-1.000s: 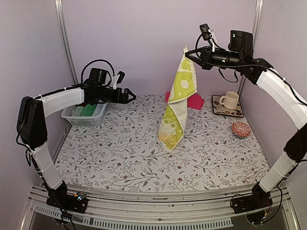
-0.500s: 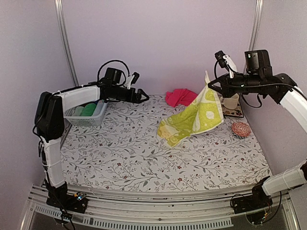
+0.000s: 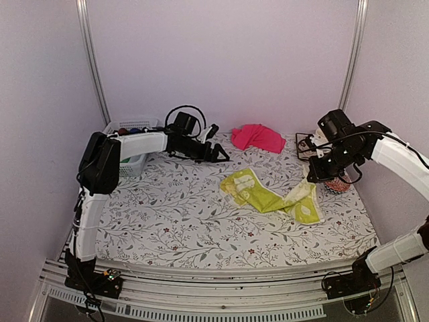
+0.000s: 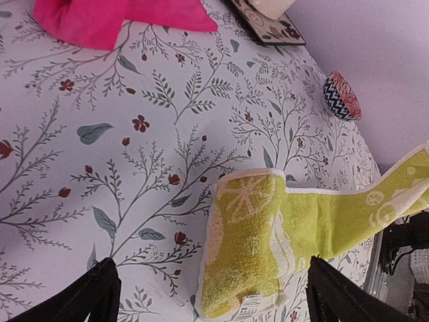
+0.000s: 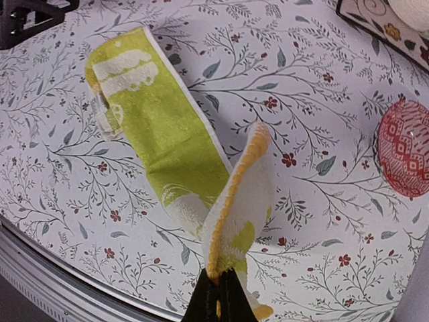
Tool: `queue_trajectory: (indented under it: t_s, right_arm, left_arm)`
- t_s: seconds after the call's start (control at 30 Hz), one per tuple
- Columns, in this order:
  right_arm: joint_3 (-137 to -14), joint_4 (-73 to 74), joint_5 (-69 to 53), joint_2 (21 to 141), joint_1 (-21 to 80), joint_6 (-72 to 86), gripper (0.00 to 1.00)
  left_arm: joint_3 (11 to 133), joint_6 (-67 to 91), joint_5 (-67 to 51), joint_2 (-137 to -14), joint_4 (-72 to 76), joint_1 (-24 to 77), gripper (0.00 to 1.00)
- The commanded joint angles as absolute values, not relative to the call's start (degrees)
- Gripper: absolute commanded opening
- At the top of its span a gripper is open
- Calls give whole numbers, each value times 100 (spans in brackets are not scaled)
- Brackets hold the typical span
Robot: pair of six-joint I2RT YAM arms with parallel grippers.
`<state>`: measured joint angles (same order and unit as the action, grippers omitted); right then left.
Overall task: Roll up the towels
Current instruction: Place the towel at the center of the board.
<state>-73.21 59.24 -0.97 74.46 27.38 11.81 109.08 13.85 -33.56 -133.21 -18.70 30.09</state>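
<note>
The lime-yellow towel [image 3: 265, 194] lies as a long strip on the flowered table; its left end faces my left gripper. My right gripper [image 3: 313, 176] is shut on the towel's right corner and holds that end lifted a little; in the right wrist view the shut fingers [image 5: 218, 298] pinch the orange-edged corner, and the strip [image 5: 161, 134] runs away up-left. My left gripper [image 3: 219, 153] is open and empty, just behind the towel's left end; in its wrist view that end [image 4: 268, 248] lies between the spread fingertips [image 4: 94, 295]. The hot pink towel [image 3: 257, 137] lies crumpled at the back.
A white basket [image 3: 127, 125] stands at the back left behind the left arm. A coaster [image 3: 303, 145] sits at the back right, and a round red-orange patterned bowl [image 3: 337, 185] lies right of my right gripper, also in the right wrist view [image 5: 405, 147].
My right gripper came down and to the right, laying the hanging lime-yellow towel out on the table. My left arm reached rightward toward the towel's left end.
</note>
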Motion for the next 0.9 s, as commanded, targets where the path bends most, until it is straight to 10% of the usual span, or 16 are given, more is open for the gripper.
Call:
queue_trajectory:
  t_s: [0.0,0.4,0.67,0.87]
  right_arm:
    - [-7048,6187,449,7685,2760,1879,2]
    - [-6844,6020,637,7880,2760,2096,2]
    - [-6810,5820,530,7966,2760,2152,2]
    - [-6837,5746,554,8021,2761,2136,2]
  left_arm:
    - [11089,1641,-3826,-13631,-1785,3252,97]
    - [11274,1739,-4221,-14071,-1627,3494,96]
    - [11540,1837,-4203,-14344,-1610,3559,60]
    - [11559,1789,-4403,-14344,-1582,3568,65]
